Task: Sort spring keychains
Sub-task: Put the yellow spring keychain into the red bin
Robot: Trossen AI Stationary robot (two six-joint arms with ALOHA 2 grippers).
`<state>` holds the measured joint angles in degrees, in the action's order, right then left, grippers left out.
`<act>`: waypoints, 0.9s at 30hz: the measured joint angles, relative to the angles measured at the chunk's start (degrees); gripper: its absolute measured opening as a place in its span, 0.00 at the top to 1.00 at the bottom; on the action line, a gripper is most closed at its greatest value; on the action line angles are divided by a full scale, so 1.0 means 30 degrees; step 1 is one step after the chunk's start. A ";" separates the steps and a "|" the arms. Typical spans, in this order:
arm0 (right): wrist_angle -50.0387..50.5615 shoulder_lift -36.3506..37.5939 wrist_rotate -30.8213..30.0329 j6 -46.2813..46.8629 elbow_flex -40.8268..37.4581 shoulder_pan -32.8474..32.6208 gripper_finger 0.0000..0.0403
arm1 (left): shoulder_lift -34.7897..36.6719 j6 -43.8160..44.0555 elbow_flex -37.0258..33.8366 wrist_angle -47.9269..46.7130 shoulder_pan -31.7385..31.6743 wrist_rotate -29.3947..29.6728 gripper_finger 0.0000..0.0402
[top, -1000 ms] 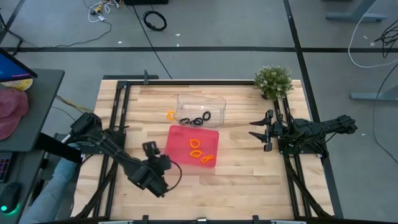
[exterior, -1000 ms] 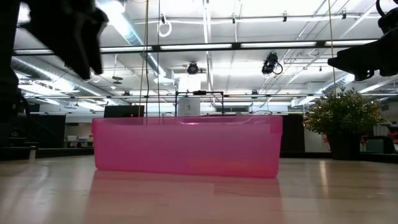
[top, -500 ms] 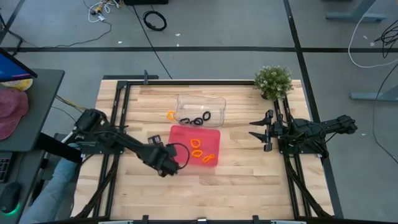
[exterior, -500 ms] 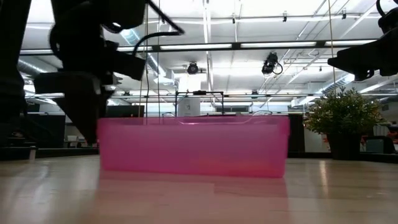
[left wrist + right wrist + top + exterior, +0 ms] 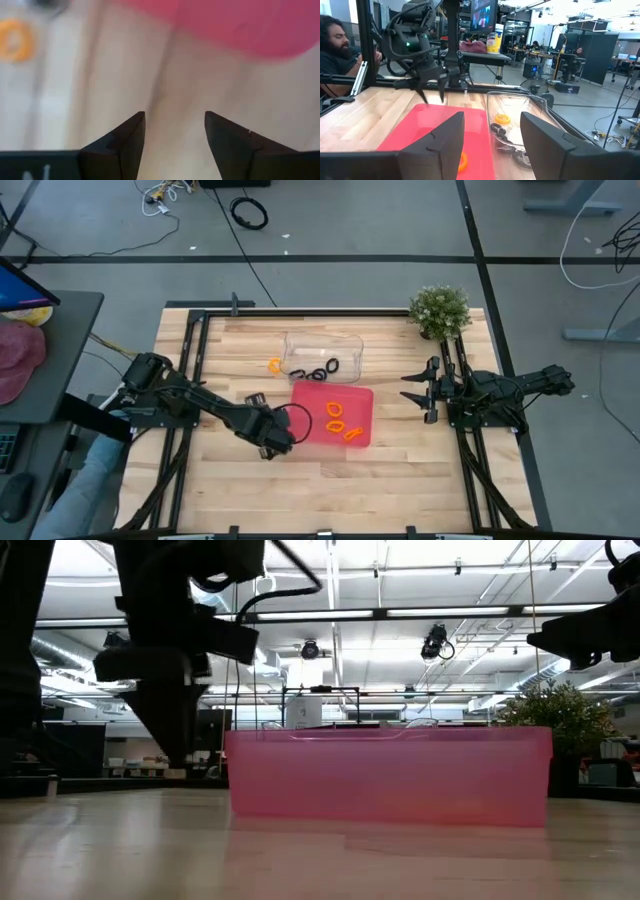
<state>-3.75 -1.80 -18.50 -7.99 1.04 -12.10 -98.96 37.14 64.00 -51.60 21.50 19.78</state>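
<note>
The red tray [image 5: 312, 430] lies mid-table and holds three orange spring keychains [image 5: 340, 422]. Beyond it a clear container [image 5: 322, 343] holds black spring keychains [image 5: 318, 371]. One orange keychain [image 5: 274, 365] lies on the wood left of that container and also shows in the left wrist view as a blurred orange keychain [image 5: 15, 45]. My left gripper [image 5: 275, 440] is open and low at the tray's left wall, near the near-left corner. My right gripper [image 5: 404, 388] waits open at the table's right side. My left gripper [image 5: 175, 116] stands close beside the red tray's left wall [image 5: 295, 420], fingers pointing down and slightly to the right. The gripper's own body hides the meeting place from above, so I cannot tell whether a finger touches the wall now.
A potted plant [image 5: 440, 310] stands at the far right corner. Black frame rails [image 5: 190, 380] run along the left and right sides. Bare wood lies near the tray's near side [image 5: 340, 480]. A person [image 5: 335, 47] sits beyond the table's left side.
My left gripper has swung from the near-left part of the table toward the right and far side, arriving at the tray's left wall. The red tray has slid along the table toward the right, its keychains riding with it.
</note>
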 joint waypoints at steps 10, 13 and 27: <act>0.0000 0.0006 -0.0006 -0.0007 0.0000 0.0002 0.51 | 0.1265 0.1257 -0.0127 -0.3649 -0.0211 0.5342 0.48; 0.0000 0.0000 -0.0005 -0.0003 0.0000 0.0000 0.51 | 0.1980 0.0506 -0.0132 -0.3445 -0.0855 0.6420 0.48; 0.0000 0.0004 0.0000 -0.0004 0.0000 0.0000 0.51 | 0.6917 -1.1216 -0.4965 0.4856 -0.7595 0.0683 0.54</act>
<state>-3.75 -1.79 -18.50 -8.00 1.04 -12.10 -78.21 3.49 49.10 -37.03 -1.29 21.83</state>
